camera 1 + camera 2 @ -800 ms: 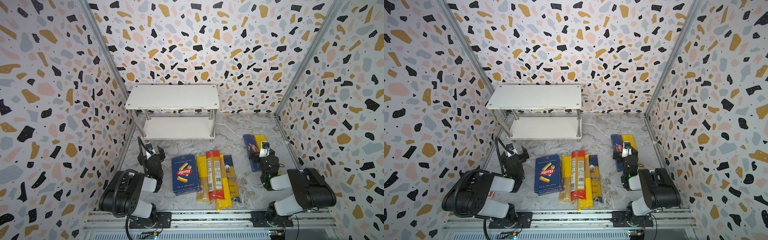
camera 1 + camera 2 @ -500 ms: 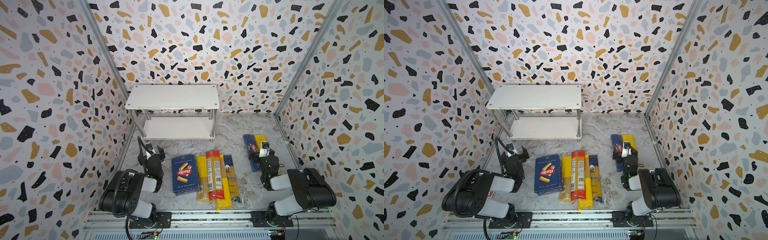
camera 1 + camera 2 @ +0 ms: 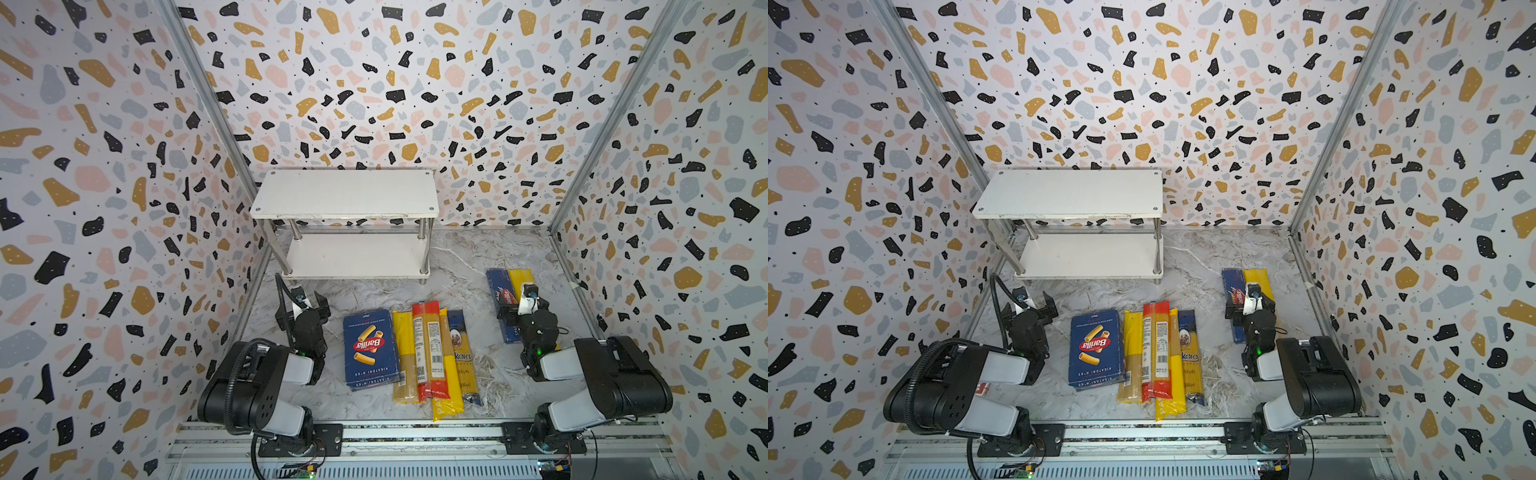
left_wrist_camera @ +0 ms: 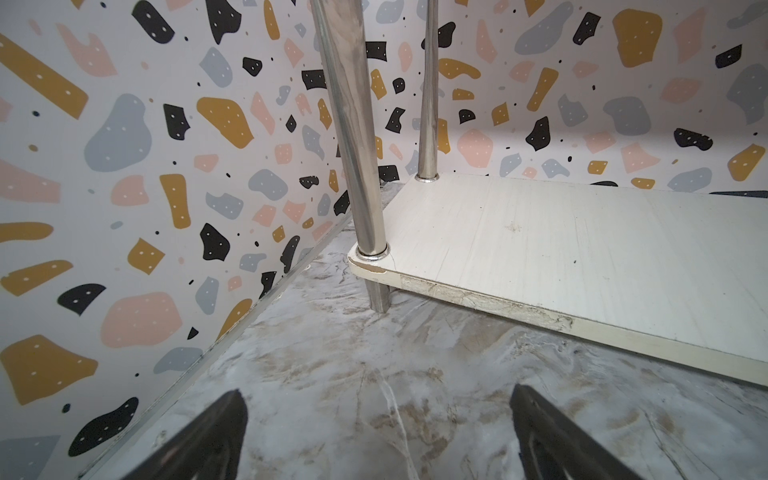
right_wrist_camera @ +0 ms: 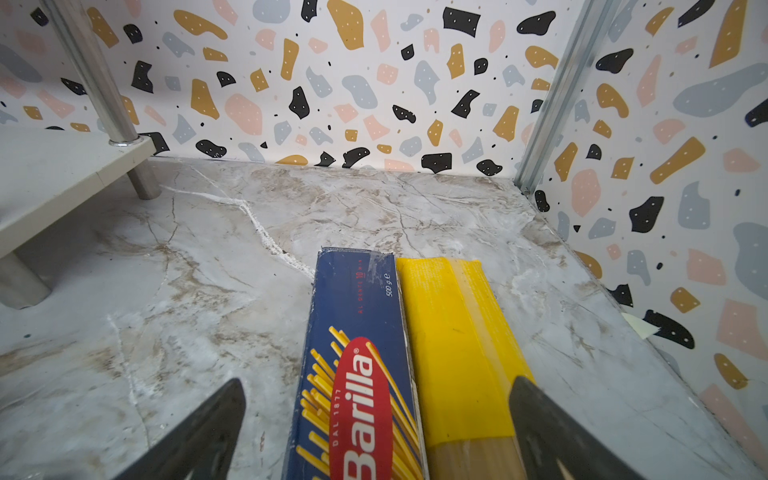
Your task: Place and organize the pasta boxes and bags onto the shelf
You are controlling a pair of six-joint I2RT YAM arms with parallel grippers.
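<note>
Rigatoni box (image 3: 370,349) and four bags (image 3: 432,353) laid flat mid-bench (image 3: 457,266). Spaghetti box (image 5: 357,332) and yellow bag (image 5: 453,332) laid side by side below right hand (image 5: 376,386). Shelf (image 3: 345,195) bare on both tiers. Nothing placed yet, all seven left. Left hand (image 4: 376,386) held near shelf corner. Both hands spread wide, nothing gripped.

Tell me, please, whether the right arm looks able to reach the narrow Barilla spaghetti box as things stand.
Probably yes: the open right end effector hangs right over the spaghetti box, which lies flat and uncovered. The yellow-ended bag lying against its side may crowd the grasp.
</note>
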